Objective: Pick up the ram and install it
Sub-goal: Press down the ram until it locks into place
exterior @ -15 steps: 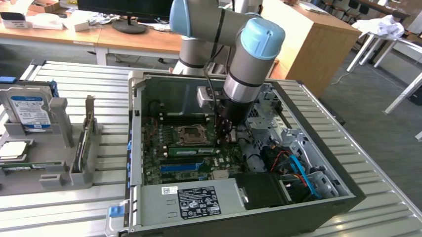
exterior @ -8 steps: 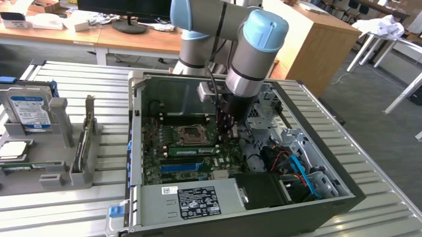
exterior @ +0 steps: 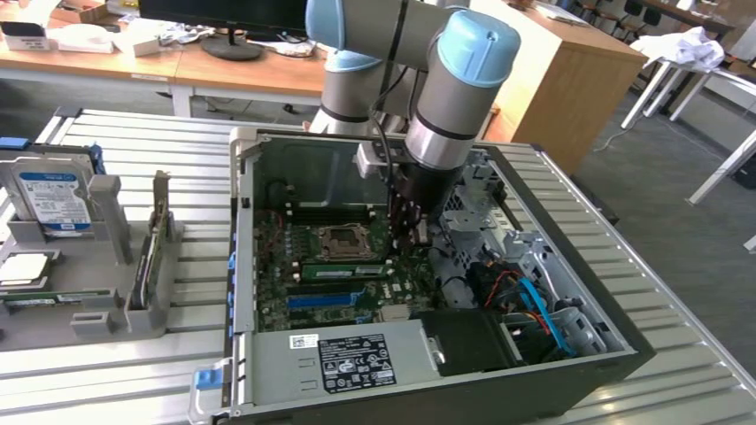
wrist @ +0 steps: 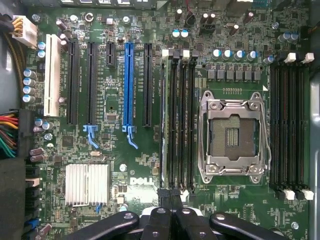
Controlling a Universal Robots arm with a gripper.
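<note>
Gripper (wrist: 170, 207) closed, fingers together, above the motherboard (wrist: 125, 170) at the end of the ram (wrist: 165, 120) seated in its slot

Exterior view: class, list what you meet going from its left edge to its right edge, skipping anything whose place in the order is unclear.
hard drive → grey slotted stand → CPU socket → blue cables → white table leg
</note>
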